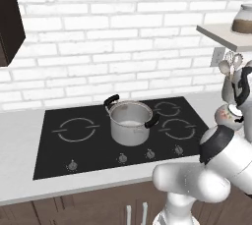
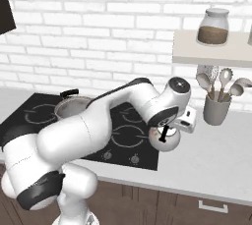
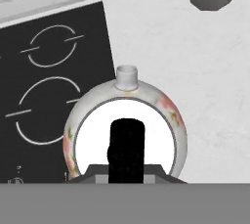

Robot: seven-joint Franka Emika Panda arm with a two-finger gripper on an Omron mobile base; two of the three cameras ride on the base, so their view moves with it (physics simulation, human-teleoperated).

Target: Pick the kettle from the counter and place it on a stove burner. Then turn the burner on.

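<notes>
Directly beneath the hand camera you see the kettle [image 3: 126, 120], a squat pale body with faint floral marks, its spout pointing away from the lens and its dark handle running toward the bottom of that view. You cannot tell from any view whether the jaws are clenched on that handle or merely poised over it; the fingertips are hidden by the handle and the hand.

In the right base view the kettle [image 2: 166, 139] sits under the gripper [image 2: 166, 133], on the surface [image 2: 211, 155] just beside the right edge of the black cooktop [image 2: 123, 138]. Whether it rests on the surface or has been raised slightly cannot be judged. You are approaching from above, which suits a top handle and keeps the round body level.

The steel pot [image 1: 130, 122] with two black handles occupies the middle of the cooktop [image 1: 59, 150], so it narrows your choice of burner. The small ring burner [image 1: 166, 108] at the back right lies near the kettle [image 1: 228, 114] and is free, as is the ring in front of it. No ring glows red, so the burners appear to be off. The knobs [image 1: 150, 154] run along the front edge of the glass.

To the right, a utensil cup [image 2: 216, 107] stands on the surface near the wall, and a jar [image 2: 213, 26] rests on the shelf [image 2: 206, 54] above; a sideways carry toward the cooktop would lead away from both.
</notes>
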